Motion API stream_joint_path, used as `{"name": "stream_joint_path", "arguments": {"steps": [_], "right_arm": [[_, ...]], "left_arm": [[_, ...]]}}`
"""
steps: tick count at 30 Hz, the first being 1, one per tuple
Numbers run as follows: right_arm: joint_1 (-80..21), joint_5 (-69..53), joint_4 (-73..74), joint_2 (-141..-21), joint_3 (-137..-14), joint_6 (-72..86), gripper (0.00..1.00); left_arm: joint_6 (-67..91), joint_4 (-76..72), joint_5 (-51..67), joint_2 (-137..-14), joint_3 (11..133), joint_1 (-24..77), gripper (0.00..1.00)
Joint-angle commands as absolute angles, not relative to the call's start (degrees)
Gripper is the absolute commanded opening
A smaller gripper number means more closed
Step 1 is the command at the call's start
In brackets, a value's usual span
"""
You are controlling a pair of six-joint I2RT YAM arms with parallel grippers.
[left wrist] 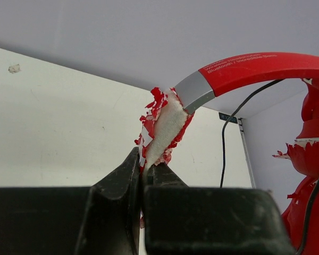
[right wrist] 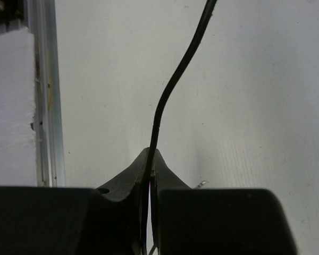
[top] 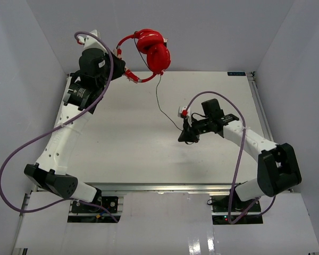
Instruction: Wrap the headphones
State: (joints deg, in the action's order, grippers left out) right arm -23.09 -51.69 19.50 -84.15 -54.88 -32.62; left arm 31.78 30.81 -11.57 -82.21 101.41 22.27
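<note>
The left gripper (left wrist: pixel 146 169) is clamped on the frayed part of the headband (left wrist: pixel 255 66), holding the headphones (top: pixel 149 41) in the air above the far edge of the table (top: pixel 117 149). The right gripper (right wrist: pixel 150 159) is pinched shut on the thin black cord (right wrist: pixel 173 87) lower down, over the middle of the table. Small pale print runs along the red band past a grey segment but is too fine to read, and the red covering is flaking, baring pale foam where the band is gripped.
</note>
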Motion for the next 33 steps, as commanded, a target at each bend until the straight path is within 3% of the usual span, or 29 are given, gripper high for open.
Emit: {"name": "stream_joint_path", "arguments": {"steps": [1,6,11,24,33], "right_arm": [[-33.34,-33.22,26.80,-76.60,-57.17,-39.73,0.08],[-46.38,-2.18,30.74,-71.71,-61.33,-46.77,0.08],[-48.25,11.14,35.45,-70.97,-71.72,-52.29,0.08],[-46.81,18.60,29.88,-75.47,-81.06,-54.02,0.08],[-36.43,8.47,23.75,-72.81,-78.36,-47.92,0.08]], "left_arm": [[34.89,25.93,-11.01,-83.14,100.05,21.78,0.00],[33.24,26.02,-11.86,-89.79,96.86,21.71,0.00],[31.69,24.27,-10.64,-95.22,90.64,21.84,0.00],[24.00,15.90,-4.22,-101.29,74.43,33.13,0.00],[26.68,8.67,4.02,-93.95,64.46,39.85,0.00]]}}
